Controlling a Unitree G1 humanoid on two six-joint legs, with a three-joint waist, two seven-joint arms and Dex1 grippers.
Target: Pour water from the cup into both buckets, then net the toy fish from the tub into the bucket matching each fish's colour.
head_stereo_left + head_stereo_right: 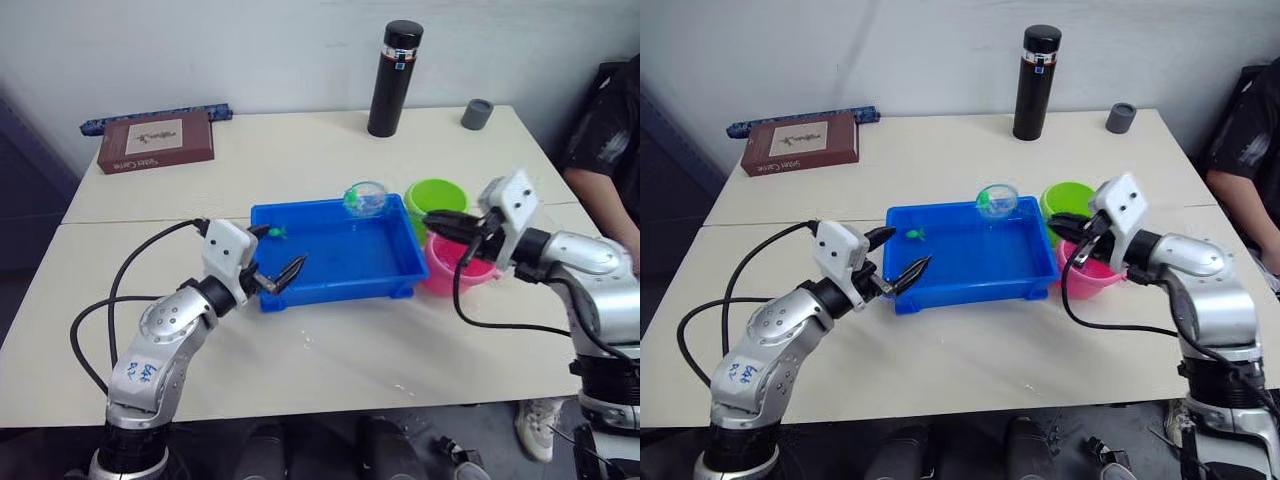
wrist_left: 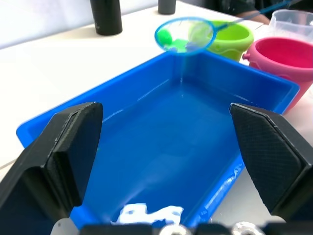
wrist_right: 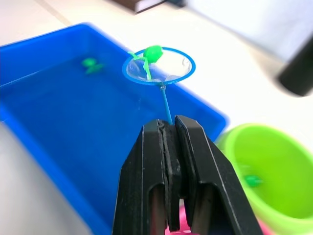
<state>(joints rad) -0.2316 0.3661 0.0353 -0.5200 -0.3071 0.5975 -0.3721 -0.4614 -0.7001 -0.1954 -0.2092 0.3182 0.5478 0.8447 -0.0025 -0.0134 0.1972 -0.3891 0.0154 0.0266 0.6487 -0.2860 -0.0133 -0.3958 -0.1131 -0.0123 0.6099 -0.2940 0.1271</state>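
The blue tub (image 1: 335,290) holds water and one green toy fish (image 1: 277,232) near its far left corner. A small round net (image 3: 159,66) hovers over the tub's far right corner with a green fish (image 3: 152,53) in it. My right gripper (image 1: 432,219) is shut on the net's thin blue handle, above the pink bucket (image 1: 450,277). The lime green bucket (image 1: 436,194) stands just behind the pink one, with a green fish (image 3: 252,180) inside. The clear cup (image 2: 293,22) stands beyond the pink bucket. My left gripper (image 1: 278,252) is open at the tub's near left corner.
A tall black flask (image 1: 395,78) and a small grey cup (image 1: 477,113) stand at the table's far edge. A brown box (image 1: 156,140) lies at the far left. A person (image 1: 610,140) sits at the right side of the table.
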